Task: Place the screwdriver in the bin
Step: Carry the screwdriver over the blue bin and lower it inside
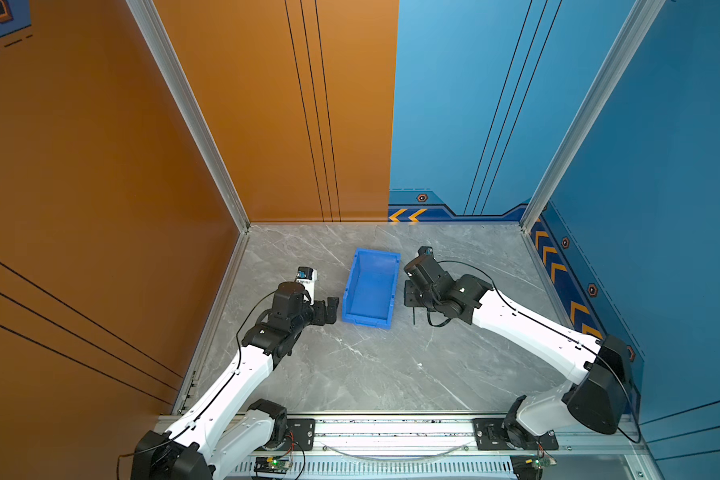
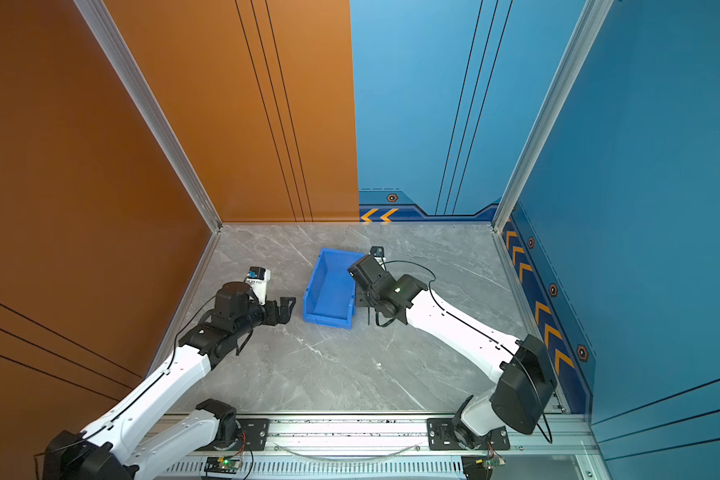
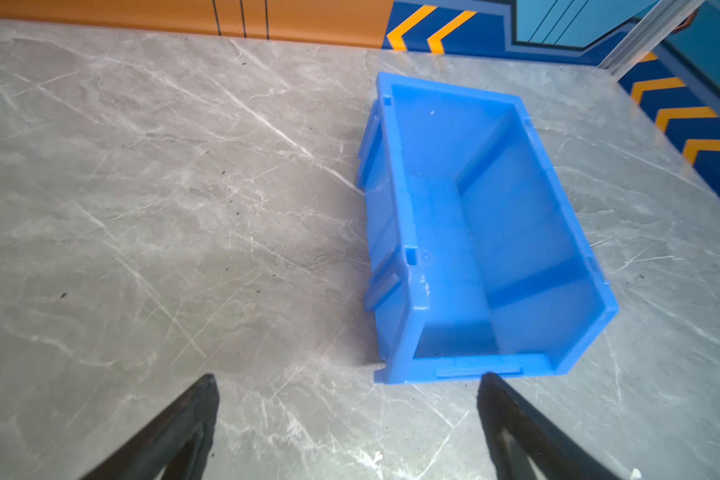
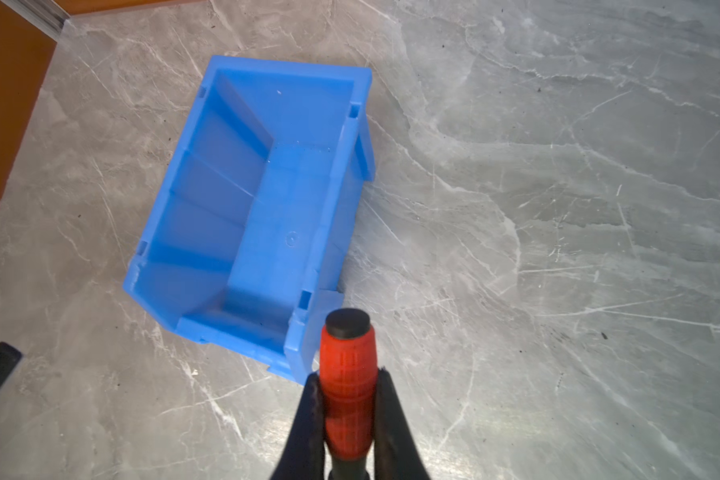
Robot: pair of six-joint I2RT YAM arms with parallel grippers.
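A bright blue bin (image 3: 400,187) sits open-topped on the grey marbled table (image 3: 163,208), its low-lipped short end facing the left gripper (image 3: 348,382). The gripper's two black fingers (image 3: 512,419) stand spread wide, one tip just beside that lip. Yellow chevrons (image 3: 433,29) mark the far wall.
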